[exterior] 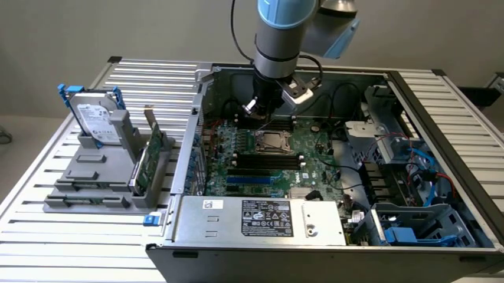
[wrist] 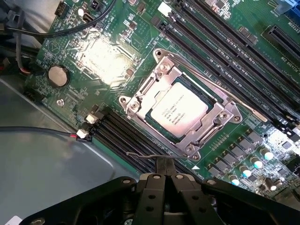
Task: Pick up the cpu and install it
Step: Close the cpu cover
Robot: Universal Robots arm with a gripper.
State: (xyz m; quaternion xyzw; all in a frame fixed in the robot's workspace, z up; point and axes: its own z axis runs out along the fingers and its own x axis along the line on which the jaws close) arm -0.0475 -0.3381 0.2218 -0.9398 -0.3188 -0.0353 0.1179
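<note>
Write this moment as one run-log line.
pincer: shut, nothing seen held, over motherboard | cpu: lying in socket frame

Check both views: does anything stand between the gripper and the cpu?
The socket's thin metal lever does. The shut gripper hangs apart from the cpu, which lies in its socket. The metal socket frame rings the chip and leaves its top bare.

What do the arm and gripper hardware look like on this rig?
Arm: grey cylindrical links with light-blue joint caps; a black cable runs down beside it. Gripper: black body with a silvery block at the wrist. Fingers: black, flat-sided, with round screw holes.
</note>
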